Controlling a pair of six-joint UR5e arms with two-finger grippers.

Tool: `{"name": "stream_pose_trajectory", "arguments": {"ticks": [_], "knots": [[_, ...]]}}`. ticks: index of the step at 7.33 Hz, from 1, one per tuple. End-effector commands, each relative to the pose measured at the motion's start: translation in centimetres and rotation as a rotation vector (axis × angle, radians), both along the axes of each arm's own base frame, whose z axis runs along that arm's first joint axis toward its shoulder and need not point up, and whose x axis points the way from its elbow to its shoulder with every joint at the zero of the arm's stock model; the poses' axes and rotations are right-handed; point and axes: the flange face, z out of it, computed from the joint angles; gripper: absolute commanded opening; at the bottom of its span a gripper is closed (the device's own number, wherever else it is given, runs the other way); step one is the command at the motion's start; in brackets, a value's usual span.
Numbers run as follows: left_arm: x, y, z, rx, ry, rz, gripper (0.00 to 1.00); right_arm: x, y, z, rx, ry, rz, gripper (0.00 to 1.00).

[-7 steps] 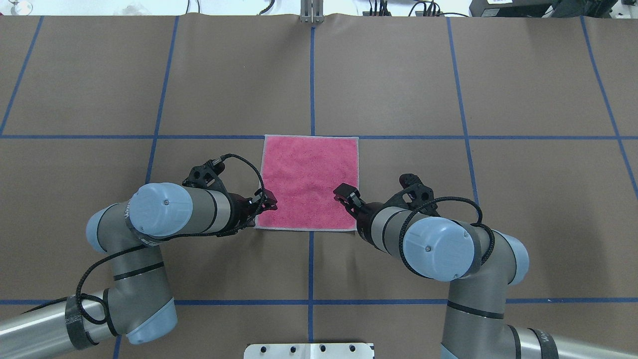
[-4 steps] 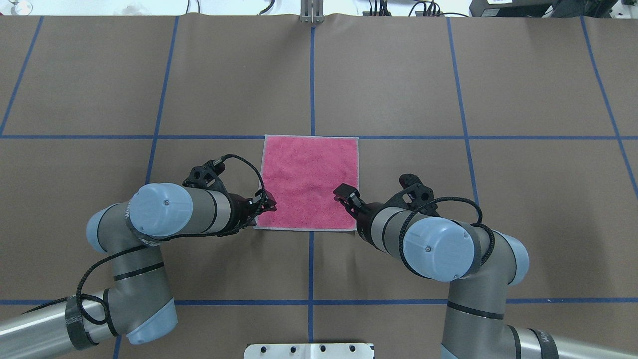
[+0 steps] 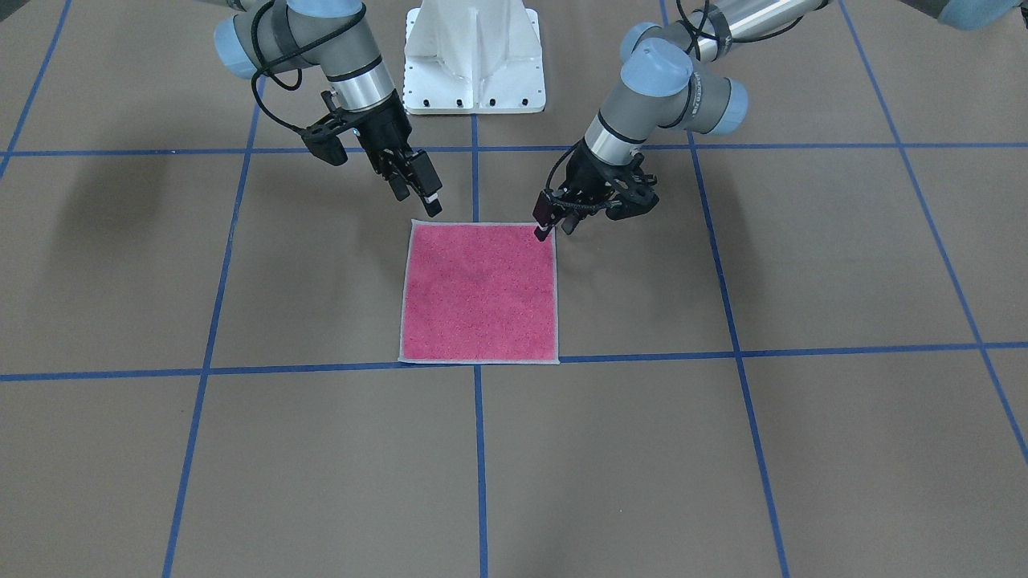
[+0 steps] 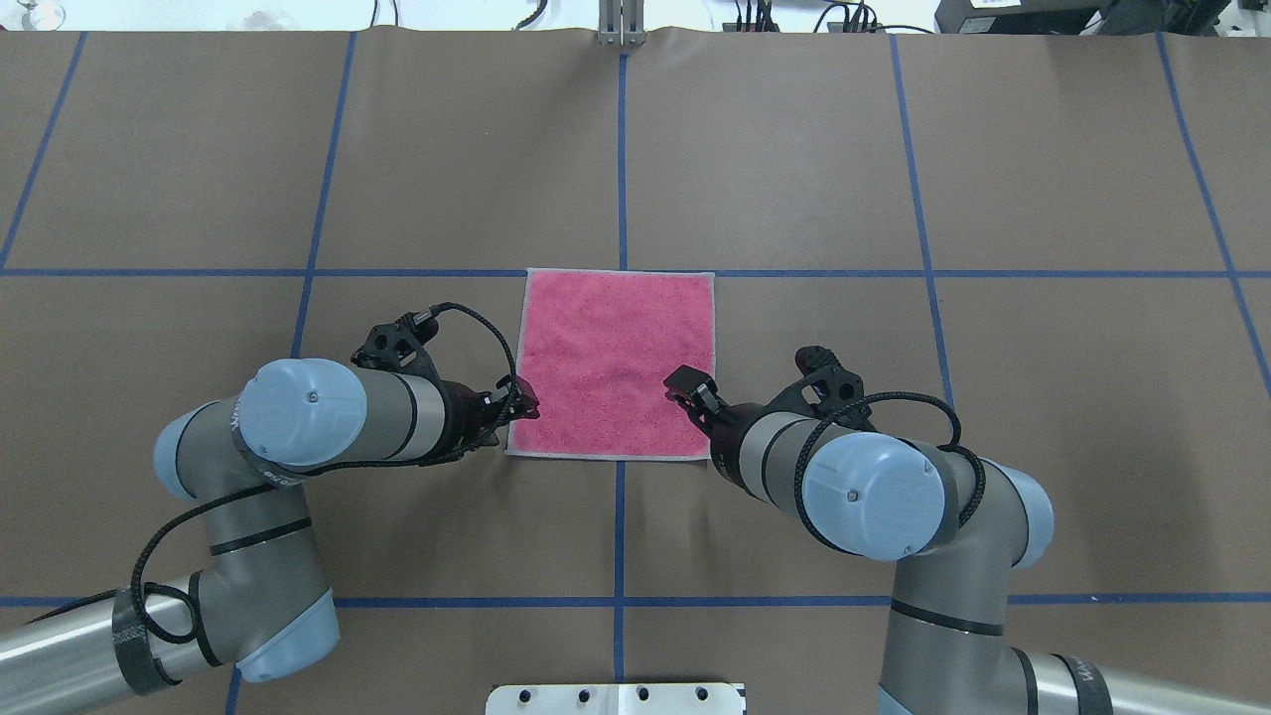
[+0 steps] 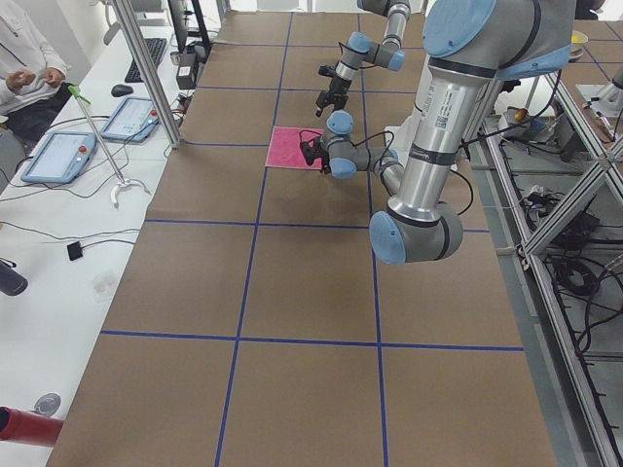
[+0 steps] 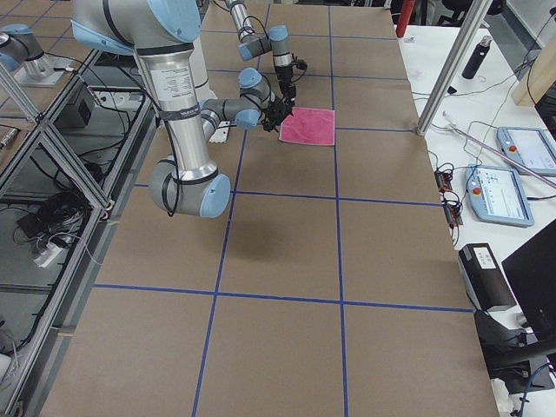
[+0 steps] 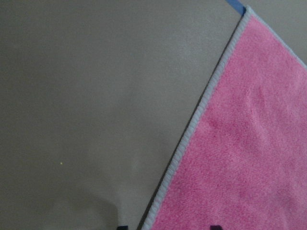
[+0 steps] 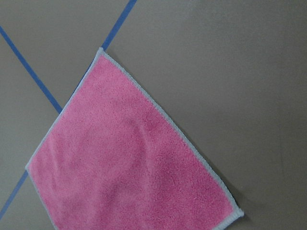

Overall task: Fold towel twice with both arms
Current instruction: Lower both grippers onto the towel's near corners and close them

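Overhead exterior: towel (image 4: 616,362) flat and unfolded, a gripper over each of its robot-side corners.
Pink face up, the square cloth lies mid-table (image 4: 894,149), its edges parallel to the table's and its far edge along a blue tape line. The left gripper (image 4: 516,402) sits low at the near-left corner, jaws apart; in the left wrist view its fingertips (image 7: 122,226) straddle the pale hem (image 7: 192,129). The right gripper (image 4: 687,385), also spread and empty, hangs higher over the near-right corner. Being square, the towel has no long axis. Judging by this, the fold would run away from the robot, and the left arm is closer to its grasp.
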Motion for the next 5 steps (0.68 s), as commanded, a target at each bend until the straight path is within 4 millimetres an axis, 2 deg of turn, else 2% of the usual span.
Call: {"name": "stream_pose_trajectory", "arguments": {"ticks": [1,5], "knots": [[0.29,0.31,0.09,0.000,-0.002,0.005,0.65,-0.01,0.00,-0.07,0.000,-0.001,0.000,0.99],[0.79,0.49,-0.31,0.001,0.002,0.008,0.65,0.01,0.00,0.00,0.000,-0.001,0.000,0.99]]}}
